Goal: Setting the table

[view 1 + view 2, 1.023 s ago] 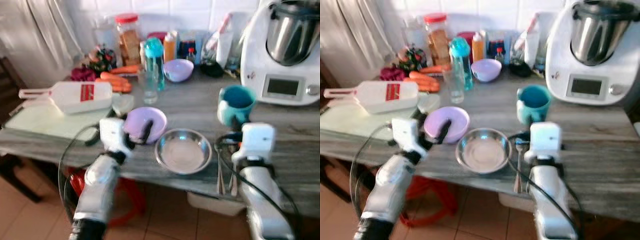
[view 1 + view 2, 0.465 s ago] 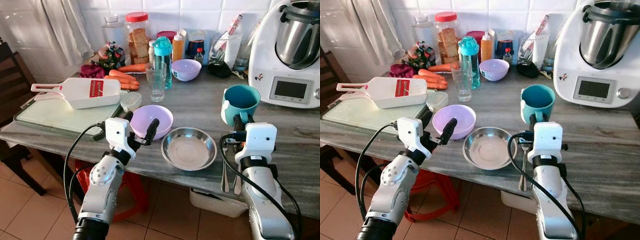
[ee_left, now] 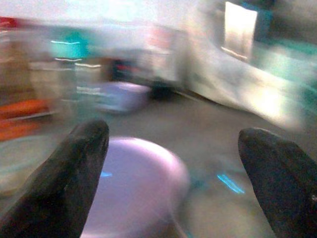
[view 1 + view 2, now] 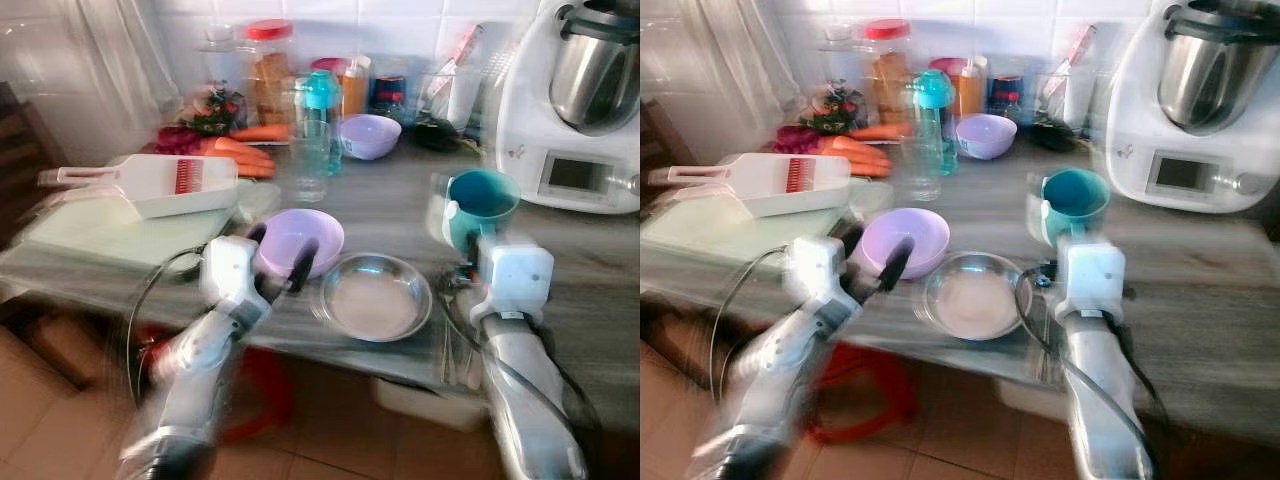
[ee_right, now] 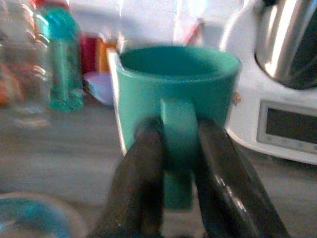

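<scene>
At the lower centre of the right wrist view, the right gripper (image 5: 179,148) has its 2 black fingers (image 5: 143,163) closed on either side of the handle of the teal ceramic mug (image 5: 173,94), pinching it. The head views hide that grip behind the white wrist housing and show the mug (image 4: 478,205) held above the grey wood-grain table (image 4: 590,290) at right of centre.

In the left wrist view, the left gripper (image 3: 173,173) is spread wide, 1 finger (image 3: 69,168) at the lower left edge and the other at the lower right, holding nothing; the lilac plastic bowl (image 3: 129,183) lies between them, low in the frame. In the left eye view, at centre, this gripper (image 4: 275,255) brackets the near side of that bowl (image 4: 297,238); whether the fingers touch it is lost in blur.

Just right of the lilac bowl sits a shallow round steel dish (image 4: 375,296). Cutlery (image 4: 452,350) lies at the table's near edge by the right arm, too smeared to sort.

Farther back, at left, a white slicer with a red label (image 4: 165,183) rests on a pale green tray (image 4: 90,235). At upper centre stand a clear drinking glass (image 4: 310,160), a teal-capped bottle (image 4: 318,105), a second, smaller lilac bowl (image 4: 369,136), orange carrots (image 4: 240,152) and a red-lidded jar (image 4: 268,70). A white kitchen machine with a steel jug (image 4: 585,110) fills the upper right. White wall tiles (image 4: 400,25) back the table; reddish floor tiles (image 4: 60,400) lie below.
</scene>
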`<state>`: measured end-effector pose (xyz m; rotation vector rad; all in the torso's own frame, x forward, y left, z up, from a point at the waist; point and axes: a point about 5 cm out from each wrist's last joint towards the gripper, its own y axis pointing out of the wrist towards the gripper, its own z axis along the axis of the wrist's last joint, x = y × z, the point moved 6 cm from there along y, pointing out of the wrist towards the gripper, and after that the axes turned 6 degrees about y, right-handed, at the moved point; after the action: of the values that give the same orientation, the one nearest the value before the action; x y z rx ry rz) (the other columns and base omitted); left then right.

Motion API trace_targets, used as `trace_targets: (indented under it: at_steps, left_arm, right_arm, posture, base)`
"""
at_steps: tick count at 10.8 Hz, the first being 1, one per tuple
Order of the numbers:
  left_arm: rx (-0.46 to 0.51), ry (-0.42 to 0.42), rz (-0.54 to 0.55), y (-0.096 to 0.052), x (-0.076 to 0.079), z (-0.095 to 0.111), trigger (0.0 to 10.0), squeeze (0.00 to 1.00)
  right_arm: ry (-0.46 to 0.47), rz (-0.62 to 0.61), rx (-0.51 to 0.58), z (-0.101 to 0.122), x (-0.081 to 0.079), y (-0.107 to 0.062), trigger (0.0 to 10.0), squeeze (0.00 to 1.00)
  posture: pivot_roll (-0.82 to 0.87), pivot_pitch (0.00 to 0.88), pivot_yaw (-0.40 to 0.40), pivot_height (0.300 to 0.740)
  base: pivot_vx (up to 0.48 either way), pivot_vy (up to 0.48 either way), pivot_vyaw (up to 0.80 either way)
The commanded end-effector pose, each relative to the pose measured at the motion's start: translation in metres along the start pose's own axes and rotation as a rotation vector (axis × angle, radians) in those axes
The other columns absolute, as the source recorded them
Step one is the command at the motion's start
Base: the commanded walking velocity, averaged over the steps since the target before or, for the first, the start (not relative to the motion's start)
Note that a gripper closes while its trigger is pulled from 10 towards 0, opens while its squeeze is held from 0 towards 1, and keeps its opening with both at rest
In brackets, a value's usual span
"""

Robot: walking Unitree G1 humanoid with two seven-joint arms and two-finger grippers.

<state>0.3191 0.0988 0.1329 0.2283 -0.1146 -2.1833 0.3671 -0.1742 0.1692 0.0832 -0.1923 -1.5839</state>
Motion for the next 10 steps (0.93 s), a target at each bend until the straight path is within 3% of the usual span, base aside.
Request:
trace_targets:
  at_steps: [1, 3, 4, 6, 10]
  left_arm:
    - [0.025, -0.014, -0.012, -0.003, -0.004, 0.008, 10.0, 0.0]
    - [0.043, -0.019, -0.001, 0.001, -0.006, 0.013, 10.0, 0.0]
    - [0.028, -0.029, -0.064, 0.0, 0.002, 0.013, 10.0, 0.0]
    - [-0.012, -0.062, -0.168, -0.007, 0.016, 0.008, 10.0, 0.0]
    - [-0.034, -0.076, -0.196, -0.01, 0.022, 0.006, 10.0, 0.0]
  right_arm:
    - [0.01, 0.006, 0.058, 0.013, 0.004, 0.005, 10.0, 0.0]
    - [-0.038, -0.003, 0.108, 0.027, 0.008, 0.004, 10.0, 0.0]
    - [-0.017, 0.005, 0.101, 0.021, 0.011, 0.01, 10.0, 0.0]
    - [0.025, 0.104, 0.062, 0.01, 0.0, 0.017, 10.0, 0.0]
    - [0.092, 0.217, -0.019, -0.017, -0.02, 0.031, 10.0, 0.0]
  posture:
    - [0.01, 0.0, 0.05, 0.74]
    - [0.0, 0.0, 0.056, 0.74]
    - [0.0, 0.0, 0.062, 0.74]
    - [0.02, 0.014, 0.078, 0.74]
    - [0.04, 0.021, 0.089, 0.74]
  base:
    - [0.0, 0.0, 0.0]
    - [0.0, 0.0, 0.0]
    - [0.0, 0.0, 0.0]
    - [0.0, 0.0, 0.0]
    - [0.0, 0.0, 0.0]
